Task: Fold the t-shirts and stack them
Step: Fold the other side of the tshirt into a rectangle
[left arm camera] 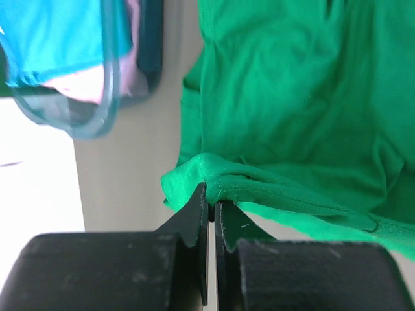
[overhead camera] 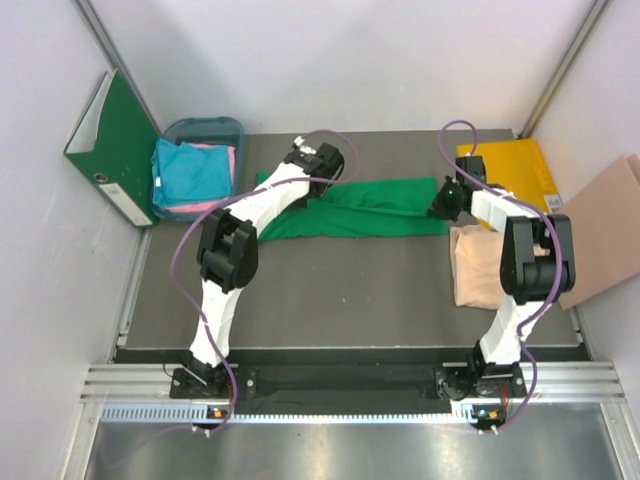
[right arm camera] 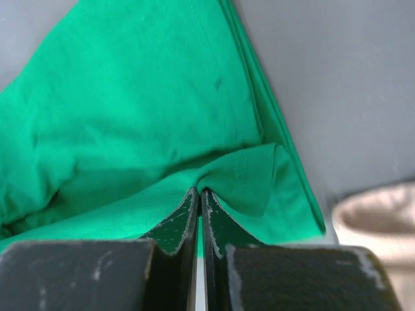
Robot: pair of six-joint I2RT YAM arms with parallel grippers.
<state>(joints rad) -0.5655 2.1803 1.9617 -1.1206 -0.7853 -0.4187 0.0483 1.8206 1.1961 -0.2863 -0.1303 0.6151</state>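
Green cotton lies in a long band across the far half of the table [overhead camera: 340, 290], running from beside the bin [overhead camera: 215, 122] at the far left corner toward the far right corner. This green t-shirt [overhead camera: 370, 205] is the item in work.

Grip state:
- The left fingers [left arm camera: 200, 217] are closed on a small pinched ridge of fabric at the shirt's left end.
- The right fingers [right arm camera: 187, 214] are closed on a similar ridge near the right-end corner, where stacked edges suggest the cloth is already doubled lengthwise.

Handling, as judged:
- The fabric is light, soft and limp. It has no stiffness of its own and creases between the two grip points.
- It probably drags on the table surface rather than gliding, so lift it before moving it.
- Take hold at corners or along a hem, catching every layer. A grip in the middle only bunches the cloth.
- Keep the span between the two grips taut, since slack lets the layers shift apart.
- A shallow pinch may pull free under tension.

Other garments:
- The beige-peach t-shirt [overhead camera: 478, 265] lies folded near the right edge of the table.
- The teal-blue t-shirt [overhead camera: 195, 170] and the pink t-shirt [overhead camera: 226, 152] sit stacked in the bin, already folded.
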